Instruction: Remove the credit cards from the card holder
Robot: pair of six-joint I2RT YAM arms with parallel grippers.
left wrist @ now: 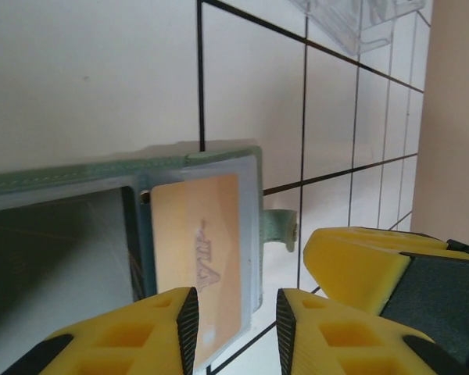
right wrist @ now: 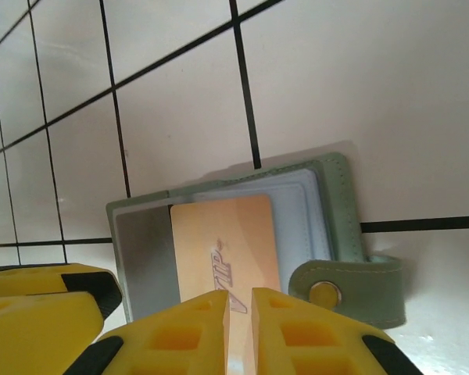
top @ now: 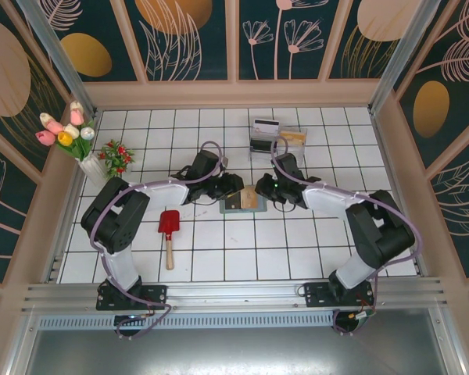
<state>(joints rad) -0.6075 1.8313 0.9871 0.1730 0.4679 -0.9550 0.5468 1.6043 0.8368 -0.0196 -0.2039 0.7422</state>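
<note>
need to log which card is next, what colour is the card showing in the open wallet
The card is tan-gold, clearest in the right wrist view.

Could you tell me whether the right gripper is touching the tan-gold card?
Cannot tell: right wrist view shows the right gripper overlapping the tan-gold card, hiding contact.

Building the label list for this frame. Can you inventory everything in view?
card holder: 1, grey-green, open flat on the tiles at centre
tan-gold credit card: 1, tan-gold, partly in the card holder
striped card: 1, white with dark stripe, at the clear boxes
clear boxes: count unclear, transparent, far centre
toy shovel: 1, red with wooden handle, near left
tulip vase: 1, white with pink and yellow tulips, far left
red-flower plant: 1, beside the vase
left end effector: yellow fingers apart, at the holder's edge
right end effector: yellow fingers shut on the tan-gold card
</note>
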